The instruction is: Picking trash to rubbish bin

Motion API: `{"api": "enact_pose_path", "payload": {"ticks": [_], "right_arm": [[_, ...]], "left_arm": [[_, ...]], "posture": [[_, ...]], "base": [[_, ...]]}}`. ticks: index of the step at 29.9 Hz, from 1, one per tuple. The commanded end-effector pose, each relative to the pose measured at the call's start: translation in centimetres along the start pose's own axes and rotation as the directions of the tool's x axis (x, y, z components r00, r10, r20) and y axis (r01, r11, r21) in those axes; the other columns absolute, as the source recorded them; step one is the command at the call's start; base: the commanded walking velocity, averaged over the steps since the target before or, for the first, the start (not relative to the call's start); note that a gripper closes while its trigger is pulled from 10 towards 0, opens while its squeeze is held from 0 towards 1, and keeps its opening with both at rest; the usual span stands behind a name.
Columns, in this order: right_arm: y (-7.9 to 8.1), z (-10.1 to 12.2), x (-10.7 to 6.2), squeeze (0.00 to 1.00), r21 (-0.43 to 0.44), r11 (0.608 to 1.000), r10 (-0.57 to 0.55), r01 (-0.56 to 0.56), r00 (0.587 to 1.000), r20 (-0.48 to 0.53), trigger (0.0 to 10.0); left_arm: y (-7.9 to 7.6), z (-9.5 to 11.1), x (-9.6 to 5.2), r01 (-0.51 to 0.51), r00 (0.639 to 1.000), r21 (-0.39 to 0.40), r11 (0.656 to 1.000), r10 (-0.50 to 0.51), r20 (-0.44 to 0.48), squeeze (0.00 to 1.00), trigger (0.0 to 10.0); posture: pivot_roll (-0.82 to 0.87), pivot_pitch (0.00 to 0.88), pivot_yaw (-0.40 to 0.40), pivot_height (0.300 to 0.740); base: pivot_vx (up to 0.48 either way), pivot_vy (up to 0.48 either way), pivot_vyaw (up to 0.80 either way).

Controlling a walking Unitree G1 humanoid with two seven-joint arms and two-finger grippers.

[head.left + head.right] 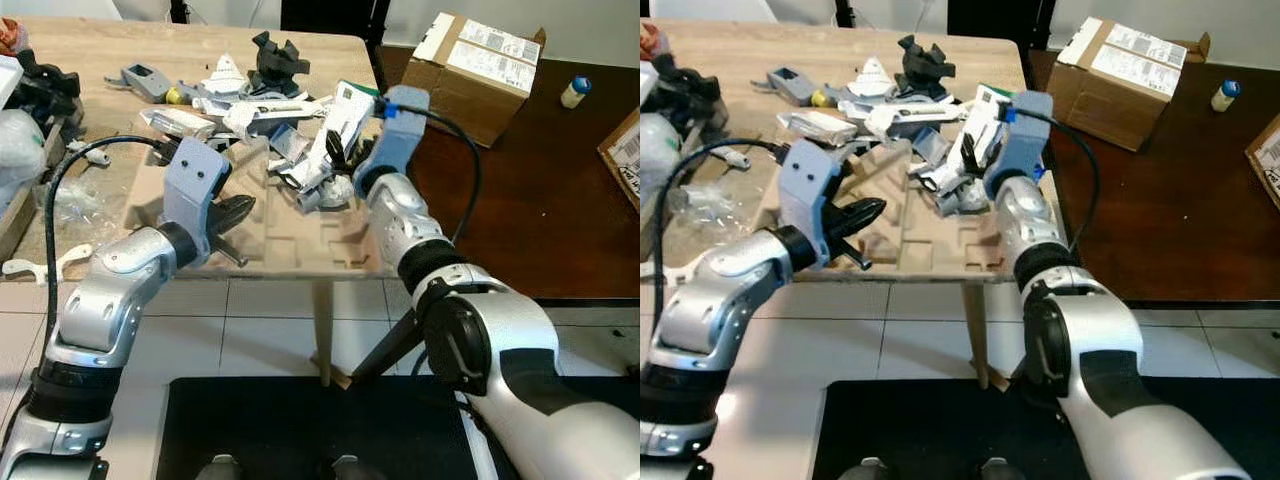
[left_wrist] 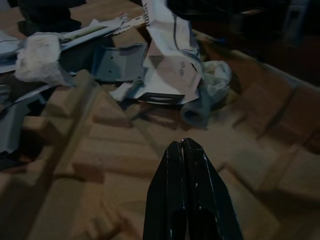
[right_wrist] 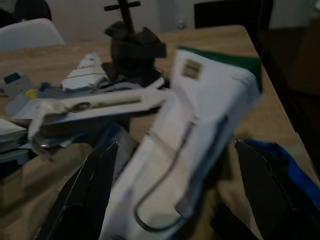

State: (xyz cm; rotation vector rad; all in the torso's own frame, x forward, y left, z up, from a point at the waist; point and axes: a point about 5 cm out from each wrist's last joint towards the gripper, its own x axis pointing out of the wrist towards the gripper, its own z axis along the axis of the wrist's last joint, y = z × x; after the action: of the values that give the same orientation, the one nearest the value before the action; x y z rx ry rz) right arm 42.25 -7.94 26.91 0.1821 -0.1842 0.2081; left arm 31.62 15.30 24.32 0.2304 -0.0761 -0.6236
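At the centre of the head views, a wooden table (image 1: 90, 60) carries a moulded brown pulp tray (image 1: 290, 235) and, along its far edge, a heap of trash; the principal item is a white paper package (image 1: 335, 135) with a green end, lying tilted against the tray's upper right corner; the right gripper (image 3: 175, 195) is at this package, its two black fingers (image 3: 82, 195) spread wide, one on either side of the paper, not closed on it; the left gripper (image 2: 184, 150) hangs over the tray at lower left of the heap, its fingers pressed together and holding nothing; a black clamp-like object (image 1: 278, 62) stands behind the heap; cardboard boxes (image 1: 478, 68) sit on the dark table at upper right, a small bottle (image 1: 574, 91) beside them.
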Motion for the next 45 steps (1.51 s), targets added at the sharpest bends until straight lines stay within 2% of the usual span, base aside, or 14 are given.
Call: {"api": "enact_pose_path", "payload": {"ticks": [1,2,4,5,11,15,17,24,32,38,42,43,44,45], "right_arm": [[0.2,-0.7,-0.1,1.0,-0.012,1.0,0.0,0.0,0.999,-0.041,10.0],[1.0,-0.8,0.0,0.45,-0.026,0.999,0.023,-0.025,0.998,-0.058,10.0],[1.3,-0.8,0.0,0.45,-0.031,0.999,0.036,-0.038,0.997,-0.065,10.0],[1.8,-1.0,0.0,0.0,-0.042,0.997,0.055,-0.059,0.995,-0.078,10.0],[3.3,-1.8,-0.1,0.0,-0.199,0.973,0.085,-0.112,0.986,-0.14,10.0],[3.3,-2.4,-0.2,0.0,-0.243,0.964,0.068,-0.108,0.983,-0.169,10.0],[2.6,-2.9,-0.4,0.0,-0.266,0.962,0.013,-0.067,0.98,-0.198,10.0],[1.6,-3.6,-0.6,0.0,-0.294,0.955,-0.036,-0.032,0.974,-0.222,10.0],[-1.1,-4.1,-1.1,0.0,-0.307,0.95,-0.137,0.061,0.962,-0.234,10.0],[-2.9,-4.2,-1.4,0.0,-0.272,0.955,-0.19,0.121,0.951,-0.242,10.0],[-3.1,-4.4,-1.5,0.0,-0.254,0.96,-0.186,0.121,0.951,-0.247,10.0],[-3.0,-4.5,-1.5,0.0,-0.236,0.965,-0.175,0.116,0.952,-0.25,4.0],[-3.0,-4.5,-1.5,0.0,-0.225,0.968,-0.168,0.112,0.953,-0.252,0.0],[-2.9,-4.6,-1.5,0.0,-0.211,0.972,-0.16,0.107,0.954,-0.254,0.0]], "left_arm": [[-0.4,-0.1,-0.1,0.009,1.0,-0.006,1.0,-0.009,0.004,0.0,10.0],[-0.5,-0.2,-0.2,0.003,1.0,-0.011,1.0,-0.003,0.005,0.0,10.0],[-0.6,-0.2,-0.2,0.002,1.0,-0.012,1.0,-0.002,0.005,0.0,10.0],[-0.7,-0.2,-0.2,0.001,1.0,-0.012,1.0,-0.001,0.004,0.0,10.0],[-0.8,-0.5,-0.6,-0.015,1.0,-0.014,1.0,0.015,-0.001,0.0,10.0],[-0.7,-0.5,-0.7,-0.023,1.0,-0.015,1.0,0.023,-0.003,0.0,10.0],[-0.7,-0.6,-0.8,-0.028,1.0,-0.014,0.999,0.028,-0.007,0.0,10.0],[-0.7,-0.6,-0.9,-0.03,1.0,-0.012,0.999,0.029,-0.01,0.0,10.0],[-0.5,-0.6,-0.8,-0.019,1.0,-0.001,1.0,0.019,-0.019,0.0,10.0],[-0.5,-0.6,-0.6,-0.006,1.0,0.007,1.0,0.006,-0.022,0.0,10.0],[-0.5,-0.6,-0.6,-0.003,1.0,0.008,1.0,0.003,-0.023,0.0,10.0],[-0.5,-0.5,-0.6,-0.001,1.0,0.01,1.0,0.001,-0.024,0.0,10.0],[-0.5,-0.5,-0.5,0.0,1.0,0.011,1.0,0.001,-0.024,0.0,10.0],[-0.4,-0.5,-0.5,0.0,1.0,0.012,1.0,0.0,-0.024,0.0,10.0]], "posture": [[0.15,0.243,-0.116,0.74],[0.15,0.25,-0.128,0.74],[0.15,0.25,-0.128,0.74],[0.15,0.254,-0.136,0.74],[0.15,0.261,-0.157,0.74],[0.15,0.263,-0.16,0.74],[0.15,0.266,-0.161,0.74],[0.15,0.266,-0.161,0.74],[0.15,0.256,-0.132,0.74],[0.16,0.247,-0.111,0.74],[0.16,0.247,-0.109,0.74],[0.16,0.246,-0.108,0.74],[0.16,0.245,-0.108,0.74],[0.16,0.245,-0.108,0.74]], "base": [[0.0,0.0,0.0],[0.0,0.0,0.0],[0.0,0.0,0.0],[0.0,0.0,0.0],[0.0,0.0,0.0],[0.0,0.0,0.0],[0.0,0.0,0.0],[0.0,0.0,0.0],[0.0,0.0,0.0],[0.0,0.0,0.0],[0.0,0.0,0.0],[0.0,0.0,0.0],[0.0,0.0,0.0],[0.0,0.0,0.0]]}}
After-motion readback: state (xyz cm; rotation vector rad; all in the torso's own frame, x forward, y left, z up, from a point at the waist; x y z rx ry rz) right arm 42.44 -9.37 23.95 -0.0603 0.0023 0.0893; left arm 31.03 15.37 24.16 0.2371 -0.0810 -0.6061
